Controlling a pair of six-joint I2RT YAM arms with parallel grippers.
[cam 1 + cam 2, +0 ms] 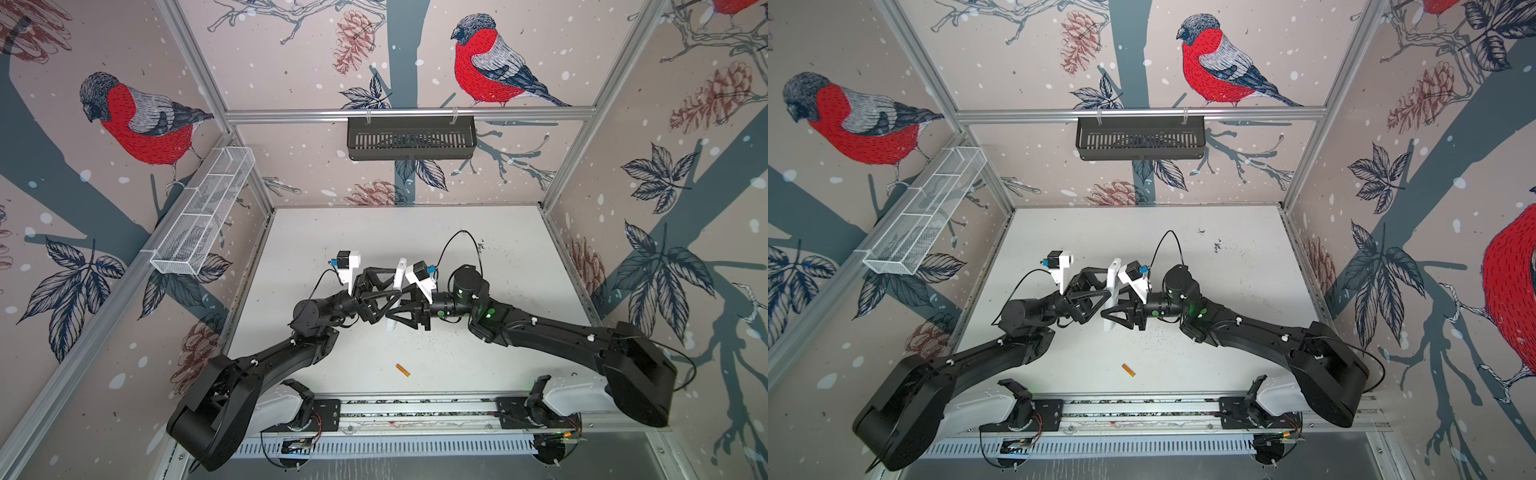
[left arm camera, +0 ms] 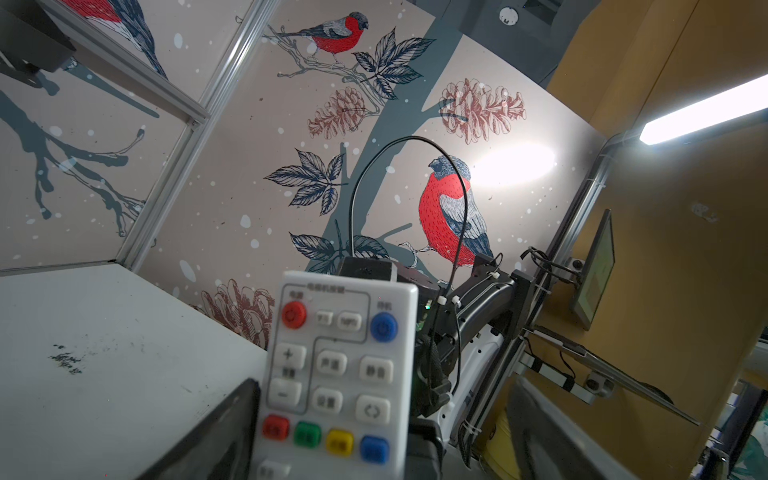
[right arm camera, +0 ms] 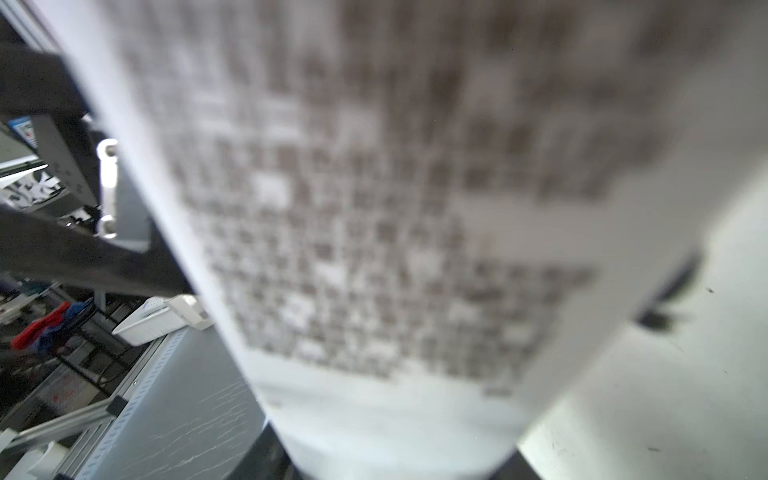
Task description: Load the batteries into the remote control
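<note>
Left wrist view looks straight at the button face of the remote control (image 2: 336, 374), with its red, green, yellow and blue keys in a row, standing between the spread dark fingers (image 2: 216, 436) of the left claw (image 1: 386, 286); that claw is wide open, with a clear gap on one side of the remote. Right wrist view is filled by the remote's blurred back (image 3: 374, 208), which carries a dense printed grid. In both top views the remote is held on edge in the air above mid-surface between the two arms, and the right claw (image 1: 405, 307) is clamped on its lower half. One battery (image 1: 402, 370) lies flat on the white surface (image 1: 478, 353) nearer the front rail, well apart from the remote.
</note>
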